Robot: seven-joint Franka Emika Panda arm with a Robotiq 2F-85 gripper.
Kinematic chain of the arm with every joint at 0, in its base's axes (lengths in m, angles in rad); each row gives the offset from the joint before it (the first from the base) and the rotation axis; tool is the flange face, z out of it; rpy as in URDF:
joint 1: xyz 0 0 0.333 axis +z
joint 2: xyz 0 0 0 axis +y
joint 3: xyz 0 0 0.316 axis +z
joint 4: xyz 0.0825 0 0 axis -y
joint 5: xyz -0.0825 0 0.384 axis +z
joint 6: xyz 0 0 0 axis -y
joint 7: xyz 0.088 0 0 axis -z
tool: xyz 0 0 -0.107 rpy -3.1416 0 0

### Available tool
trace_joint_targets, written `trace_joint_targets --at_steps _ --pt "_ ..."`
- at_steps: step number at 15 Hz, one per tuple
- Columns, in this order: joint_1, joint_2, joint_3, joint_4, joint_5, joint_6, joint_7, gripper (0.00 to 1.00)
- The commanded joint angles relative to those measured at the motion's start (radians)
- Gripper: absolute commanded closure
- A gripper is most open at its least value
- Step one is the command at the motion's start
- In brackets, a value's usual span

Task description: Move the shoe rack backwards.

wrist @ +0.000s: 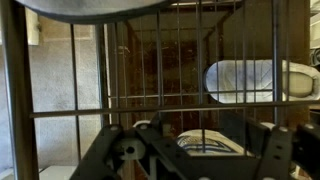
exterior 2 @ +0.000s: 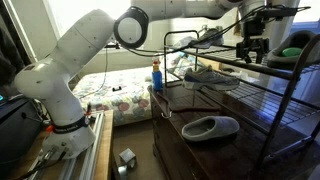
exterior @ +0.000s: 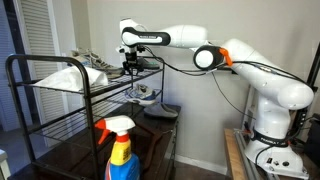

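The shoe rack (exterior: 12,92) (exterior 2: 268,96) is a tall black tubular frame with wire-grid shelves, and several shoes lie on them. My gripper (exterior: 131,67) (exterior 2: 252,56) comes down over the rack's top shelf and is part open. In the wrist view the grid bars of the rack (wrist: 70,112) fill the frame. The gripper (wrist: 196,128) shows at the bottom edge, with its jaws either side of the top bars. Through the grid I see a white shoe (wrist: 255,78) and a striped shoe (wrist: 205,142).
A blue spray bottle (exterior: 121,152) (exterior 2: 156,74) stands on the dark brown table (exterior 2: 176,108) next to the rack. A grey slipper (exterior 2: 210,127) lies on the same table. A bed (exterior 2: 110,92) is behind, and the robot base (exterior: 270,140) stands close by the wall.
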Motion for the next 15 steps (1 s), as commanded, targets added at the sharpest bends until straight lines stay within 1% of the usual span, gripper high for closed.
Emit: trace_joint_targets --at_steps 1,15 --pt "0.012 -0.010 -0.001 0.012 -0.001 -0.016 0.017 0.70" --pt "0.014 -0.027 0.008 0.009 0.008 -0.027 0.006 0.70"
